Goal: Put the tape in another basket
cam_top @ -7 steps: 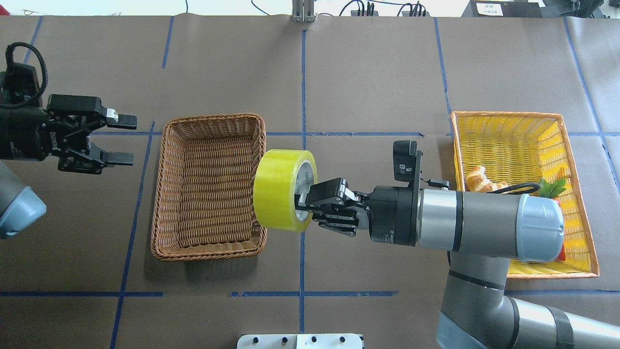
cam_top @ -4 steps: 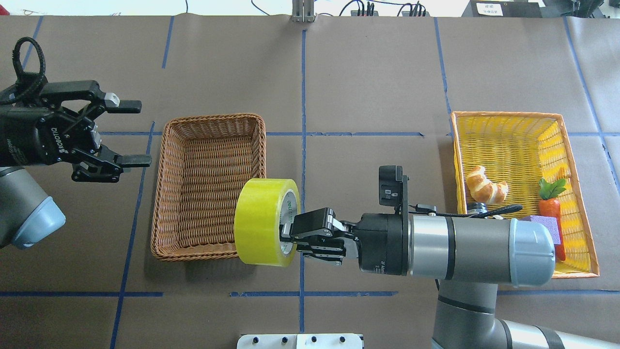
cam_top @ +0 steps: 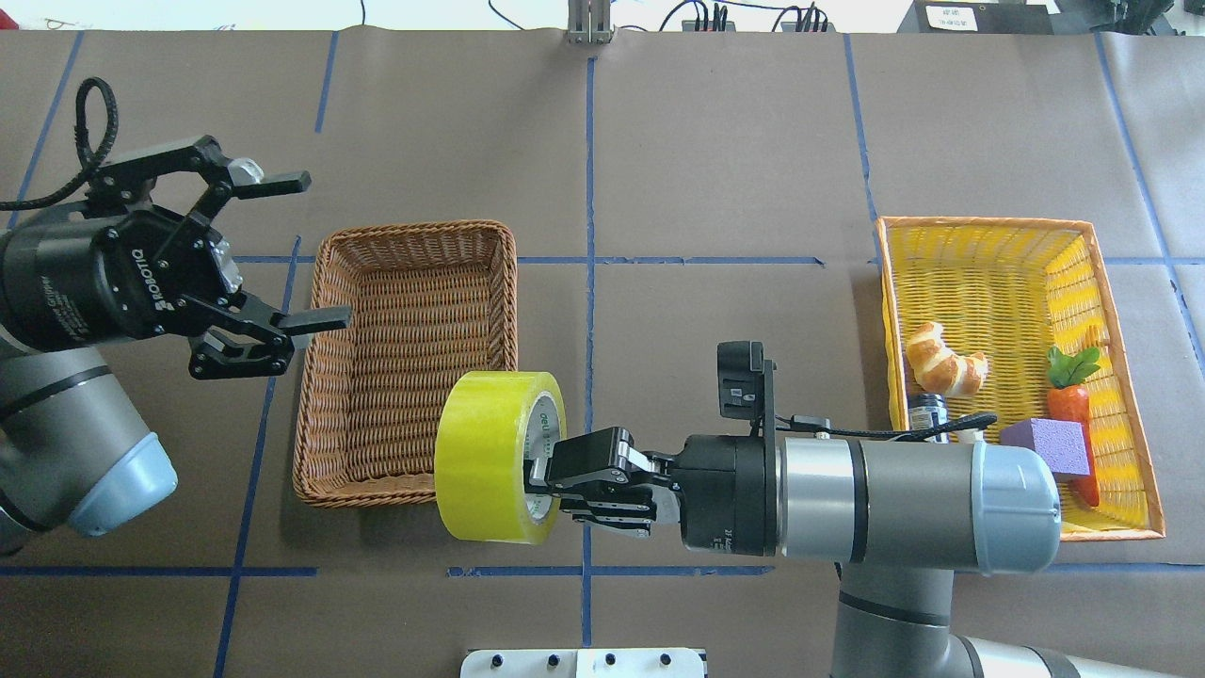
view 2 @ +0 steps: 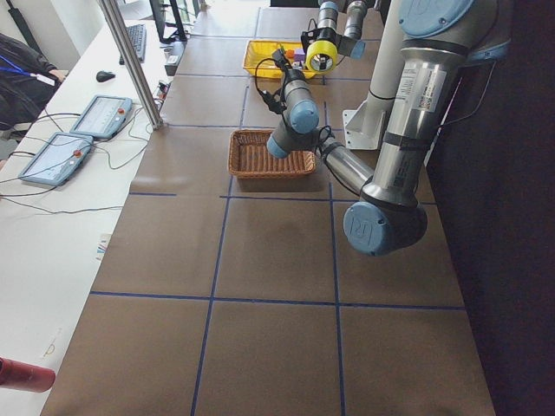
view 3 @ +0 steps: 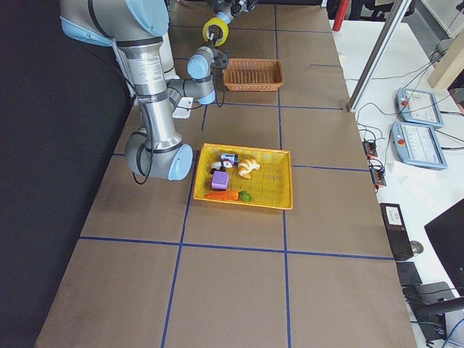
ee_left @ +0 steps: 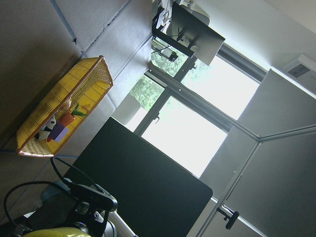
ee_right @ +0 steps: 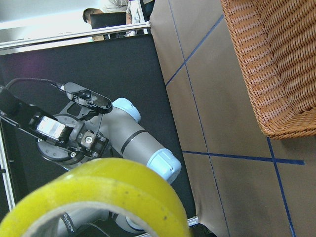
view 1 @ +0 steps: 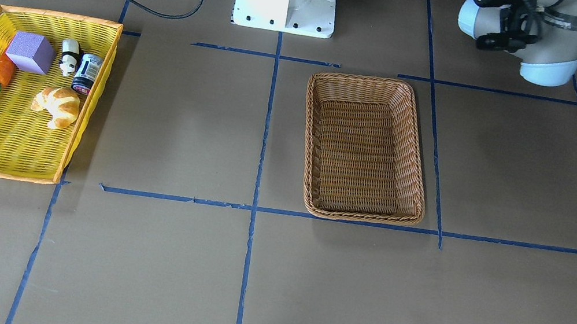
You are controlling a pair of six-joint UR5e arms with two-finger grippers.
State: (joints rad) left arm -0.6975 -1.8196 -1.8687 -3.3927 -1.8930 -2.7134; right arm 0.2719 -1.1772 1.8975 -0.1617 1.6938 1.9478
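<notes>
Since the earlier frame, the tape has shifted toward the robot's left and nearer its base, and the left gripper has advanced to the basket.

Tape position: raised well above the bench, clamped by the right gripper, whose jaws pinch the roll's wall at the core. In the overhead view the roll overlaps the basket's near right corner. The front-facing view places it closer to the robot's base, so it is probably not yet above the basket floor.

Hazards: released here, the roll would likely fall from height on its curved face, strike the rim and roll away. Both arms converge on one zone, so contact is possible.

Pose: right forearm level, jaws pointing to the robot's left. Left jaws spread wide, empty, facing the roll.
</notes>
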